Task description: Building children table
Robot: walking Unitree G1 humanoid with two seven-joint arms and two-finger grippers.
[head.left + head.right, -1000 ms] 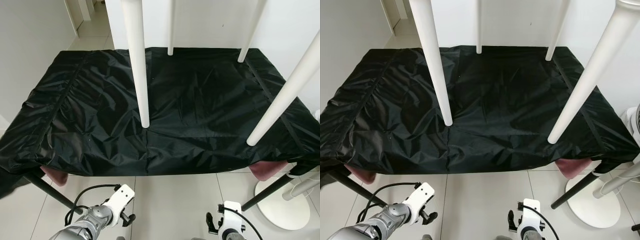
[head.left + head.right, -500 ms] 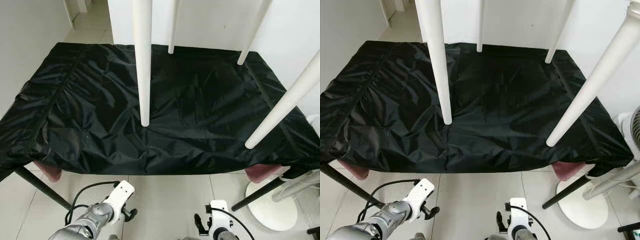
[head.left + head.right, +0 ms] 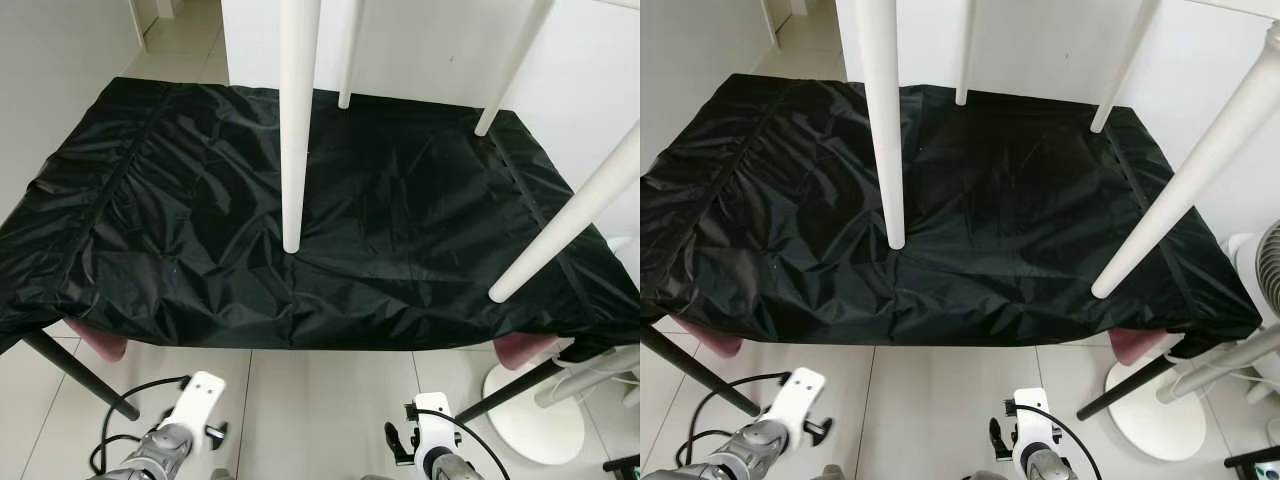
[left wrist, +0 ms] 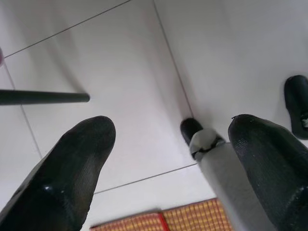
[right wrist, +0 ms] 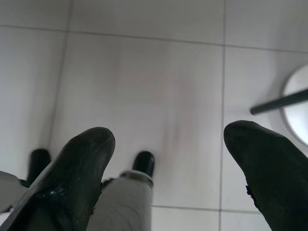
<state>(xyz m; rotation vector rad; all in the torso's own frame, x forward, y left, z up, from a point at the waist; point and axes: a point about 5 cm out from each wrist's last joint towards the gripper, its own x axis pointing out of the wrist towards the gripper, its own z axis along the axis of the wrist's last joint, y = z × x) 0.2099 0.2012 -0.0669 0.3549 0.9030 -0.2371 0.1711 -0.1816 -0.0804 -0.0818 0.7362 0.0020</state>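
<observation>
Both pincers idle low over the tiled floor (image 5: 144, 86) — left pincer (image 4: 173, 159) apart, right pincer (image 5: 168, 159) apart, empty. White legs (image 3: 296, 120) stand above the black-covered table (image 3: 400, 220) — next likely reach up, grasp one.

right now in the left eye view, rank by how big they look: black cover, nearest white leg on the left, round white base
1. black cover
2. nearest white leg
3. round white base; partly cut off and lower down, so its rank is unsure.
</observation>
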